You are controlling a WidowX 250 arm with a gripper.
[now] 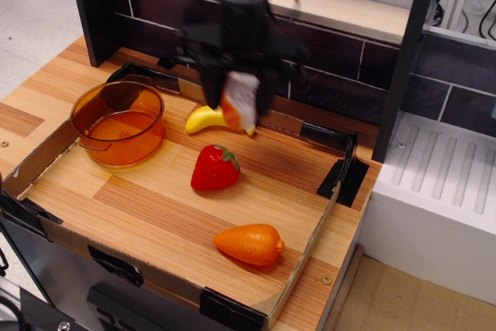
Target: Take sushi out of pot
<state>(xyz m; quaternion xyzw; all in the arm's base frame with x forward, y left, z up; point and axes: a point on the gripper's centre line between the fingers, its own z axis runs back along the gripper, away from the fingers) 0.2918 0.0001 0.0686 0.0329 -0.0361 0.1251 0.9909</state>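
White-and-orange sushi [239, 102] hung long axis upright, pinched in your gripper [239, 106] above the banana [211, 119], with the emptied pot [118, 122] well off to its left

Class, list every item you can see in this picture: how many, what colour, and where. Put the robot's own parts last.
pot: one, translucent orange, left of tray, nothing visible inside
banana: one, yellow, tray rear, partly hidden by the gripper
strawberry: one, red, tray centre
carrot: one, orange, tray front right
tray: one, cardboard walls, wooden floor
sushi: one, white and orange, held above the banana
gripper: one, black, blurred, shut on the sushi
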